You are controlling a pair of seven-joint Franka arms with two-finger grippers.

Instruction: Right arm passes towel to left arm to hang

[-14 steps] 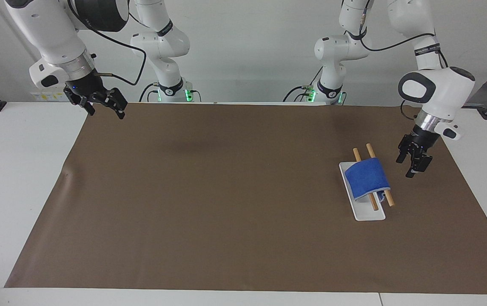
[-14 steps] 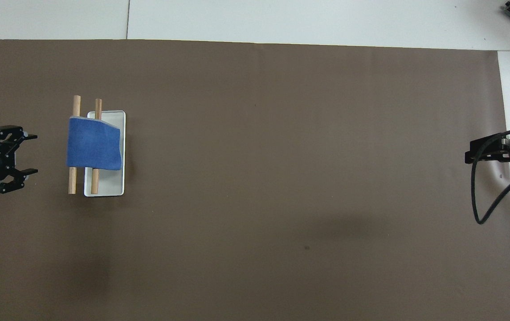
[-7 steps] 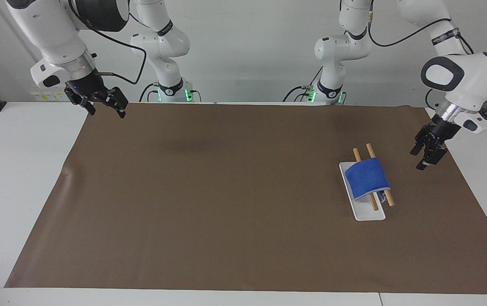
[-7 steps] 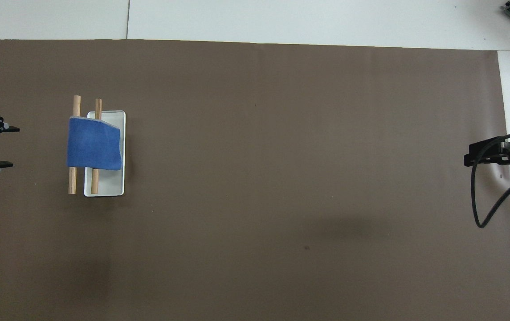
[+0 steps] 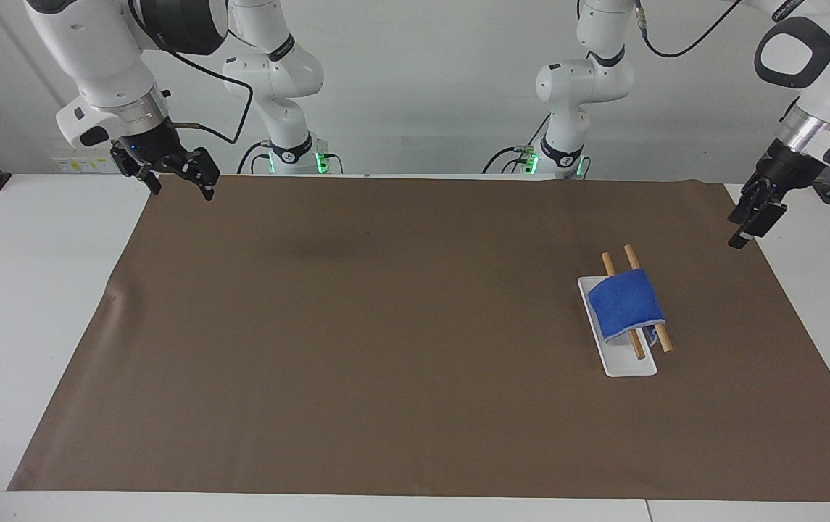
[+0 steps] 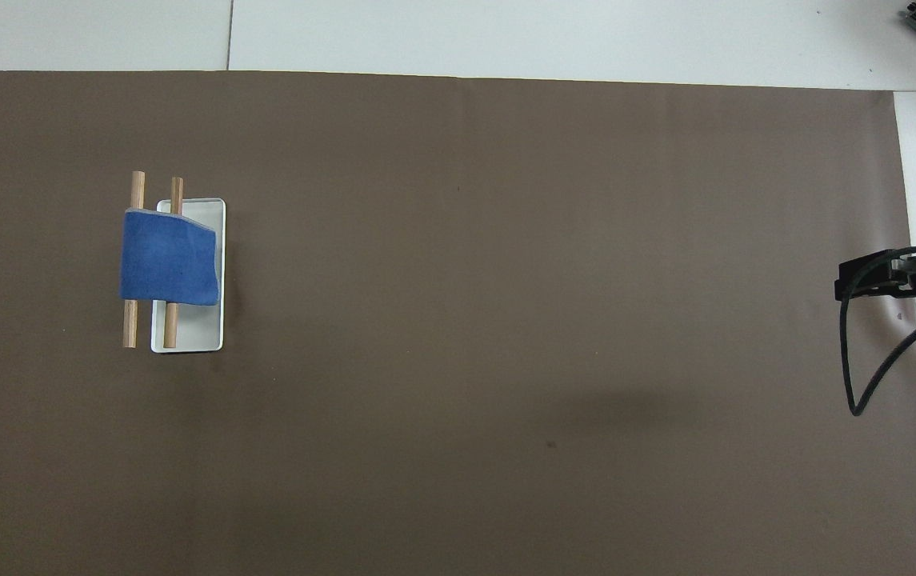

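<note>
Jaws apart — both; towel (image 5: 626, 302) hung

Towel (image 5: 626, 303) over rods (image 5: 632, 259), on tray (image 5: 631, 362).

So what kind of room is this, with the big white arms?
Probably a robot lab: two white robot arms, left arm and right arm, stand at a white table with a brown mat.

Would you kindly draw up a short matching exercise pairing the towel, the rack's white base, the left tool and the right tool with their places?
Things:
1. towel
2. white base
3. left tool
4. right tool

Places:
A. flat on the brown mat
B. draped over two wooden rods
C. raised over the mat's edge, right arm's end
D. raised over the mat's edge, left arm's end

Pairs: 1-B, 2-A, 3-D, 4-C
</note>
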